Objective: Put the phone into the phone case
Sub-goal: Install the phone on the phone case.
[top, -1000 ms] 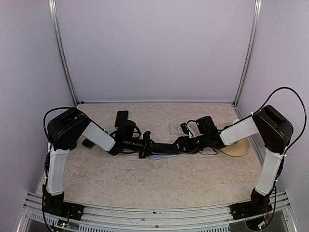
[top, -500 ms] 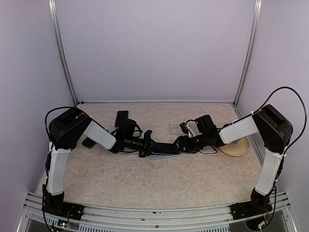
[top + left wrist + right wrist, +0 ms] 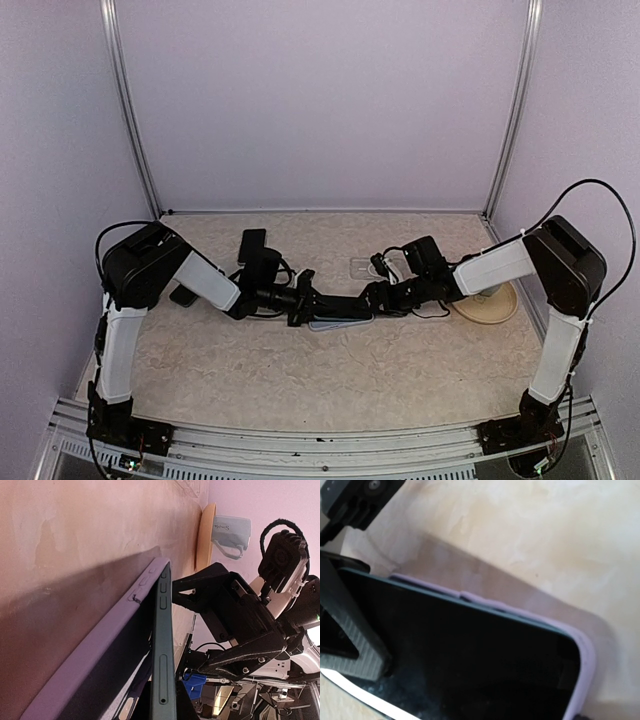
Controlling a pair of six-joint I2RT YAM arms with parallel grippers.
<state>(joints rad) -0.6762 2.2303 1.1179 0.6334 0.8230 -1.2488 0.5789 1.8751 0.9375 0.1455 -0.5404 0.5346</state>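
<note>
A pale mug (image 3: 232,530) sits on a tan plate (image 3: 495,308) on the marbled table (image 3: 300,370).

Setting: robotics lab test cell, not a domestic room.

Evidence:
- plain pale-lilac panel walls (image 3: 320,100) on three sides
- aluminium frame posts (image 3: 128,110) at the back corners
- slotted aluminium rail (image 3: 320,438) along the near edge, carrying the bolted bases of the left arm (image 3: 120,340) and right arm (image 3: 560,340)
- exposed cable (image 3: 592,182) looped over the right arm
- beige marbled tabletop (image 3: 330,375)

Left wrist view, beyond the table: a blue bin (image 3: 194,685) and what may be racks of equipment, too blurred to name.
</note>
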